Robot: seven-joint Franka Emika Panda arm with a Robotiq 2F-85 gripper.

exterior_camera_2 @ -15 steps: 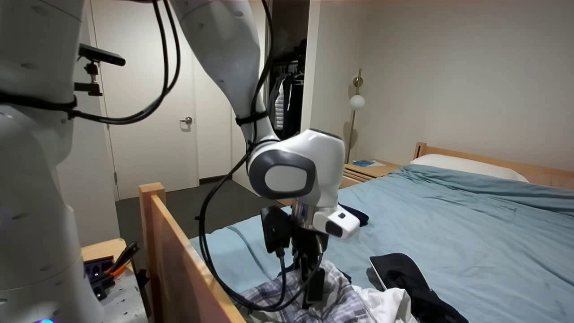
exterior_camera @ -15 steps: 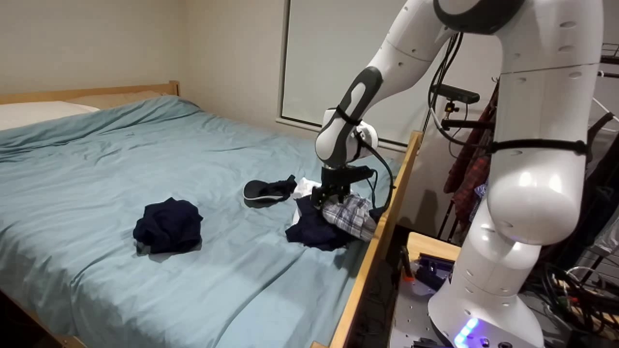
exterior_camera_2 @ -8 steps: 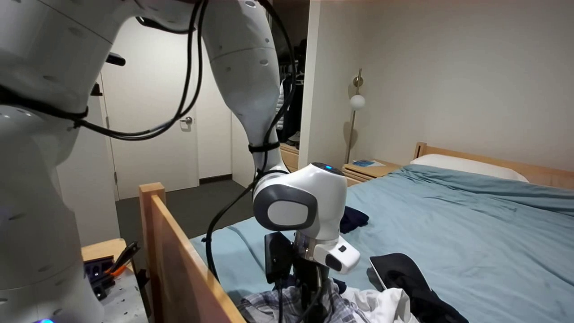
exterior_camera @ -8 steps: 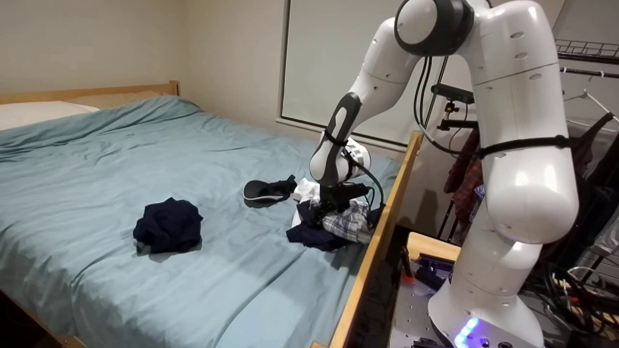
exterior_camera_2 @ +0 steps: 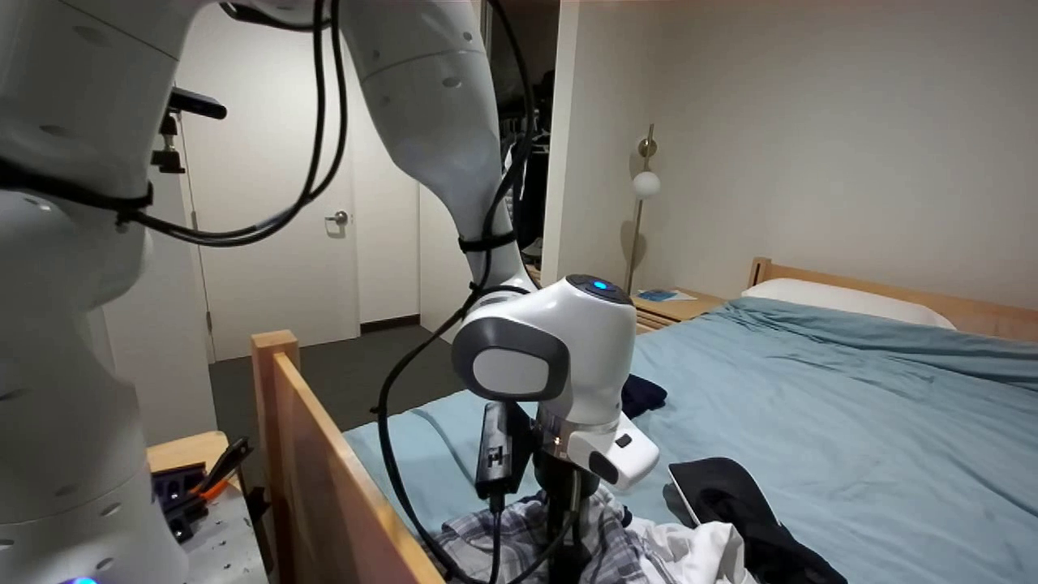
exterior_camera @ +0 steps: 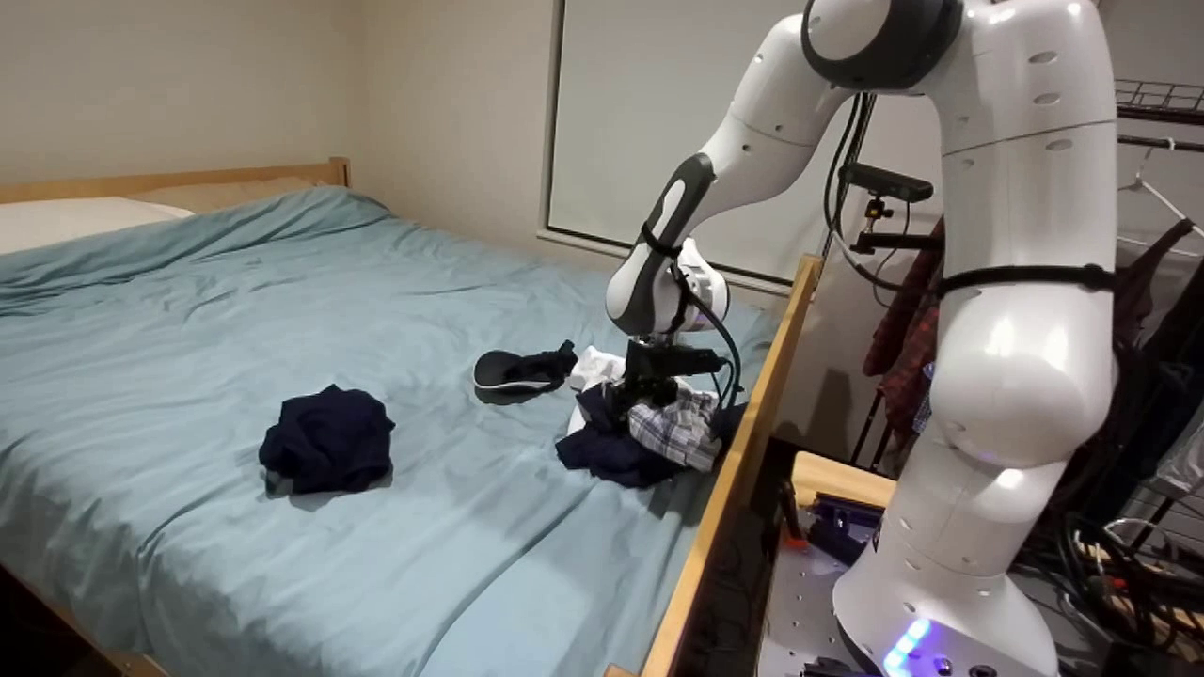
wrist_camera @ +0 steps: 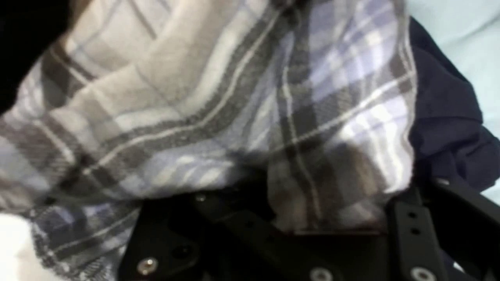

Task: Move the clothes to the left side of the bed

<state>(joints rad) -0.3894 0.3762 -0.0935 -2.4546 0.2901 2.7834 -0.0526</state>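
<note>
Free room over sheet [exterior_camera: 475, 470] between navy bundle [exterior_camera: 329, 440] and clothes pile [exterior_camera: 675, 432], footboard [exterior_camera_2: 320, 487] blocking pile's opposite side

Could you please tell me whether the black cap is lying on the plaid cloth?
No, in an exterior view the black cap lies on the blue sheet, apart from the plaid cloth.

Wears glossy white shells [exterior_camera: 1014, 376] dotted with small recessed dimples [exterior_camera: 1046, 99]. Shows dark grey joint cap [exterior_camera_2: 515, 332] around pale oval panel [exterior_camera_2: 511, 373], blue light strip [exterior_camera: 908, 647] on base [exterior_camera: 959, 606]. Carries black cables [exterior_camera_2: 235, 237], tied with black straps [exterior_camera: 1025, 275]. Ends in black gripper [exterior_camera: 644, 395] with round silver-coloured screws [wrist_camera: 147, 266].
</note>
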